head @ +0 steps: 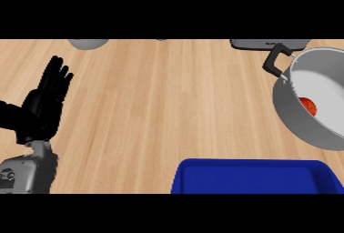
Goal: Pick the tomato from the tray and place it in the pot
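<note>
Resting inside the grey pot at the right edge, the tomato lay against its near wall, as you saw. Your left hand stood at the left, fingers straight and holding nothing. The blue tray sat near, centre-right, on the wooden counter.

Steep head-height view down onto counter
</note>
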Tool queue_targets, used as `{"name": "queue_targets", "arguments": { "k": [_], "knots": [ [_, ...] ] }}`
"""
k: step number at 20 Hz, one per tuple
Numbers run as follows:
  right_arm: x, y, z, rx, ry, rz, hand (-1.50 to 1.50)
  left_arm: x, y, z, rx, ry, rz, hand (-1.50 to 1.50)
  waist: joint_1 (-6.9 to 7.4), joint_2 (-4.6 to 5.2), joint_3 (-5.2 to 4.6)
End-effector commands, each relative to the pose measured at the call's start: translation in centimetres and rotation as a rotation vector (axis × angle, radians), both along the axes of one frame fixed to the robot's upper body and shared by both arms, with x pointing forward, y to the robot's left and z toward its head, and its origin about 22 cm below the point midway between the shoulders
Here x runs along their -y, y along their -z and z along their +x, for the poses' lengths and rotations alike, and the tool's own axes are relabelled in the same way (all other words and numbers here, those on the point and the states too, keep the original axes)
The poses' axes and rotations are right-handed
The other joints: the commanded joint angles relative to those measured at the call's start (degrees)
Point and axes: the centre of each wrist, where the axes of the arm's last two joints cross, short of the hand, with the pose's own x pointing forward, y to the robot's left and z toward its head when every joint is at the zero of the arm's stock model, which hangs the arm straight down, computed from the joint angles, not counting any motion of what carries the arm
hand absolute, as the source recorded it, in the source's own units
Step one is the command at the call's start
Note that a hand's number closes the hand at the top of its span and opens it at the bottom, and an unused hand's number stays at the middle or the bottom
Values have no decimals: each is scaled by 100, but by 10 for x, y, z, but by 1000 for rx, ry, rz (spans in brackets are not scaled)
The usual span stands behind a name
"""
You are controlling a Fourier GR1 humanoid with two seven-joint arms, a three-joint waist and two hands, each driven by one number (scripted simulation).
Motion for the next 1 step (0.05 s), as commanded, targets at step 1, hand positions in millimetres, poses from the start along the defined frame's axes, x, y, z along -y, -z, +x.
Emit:
{"name": "queue_targets", "arguments": {
  "k": [1],
  "knots": [
    [11,4,-16,63,-155,101,-150,-2,6,-3,-6,8,15,0,2,-2,5]
  ]
}}
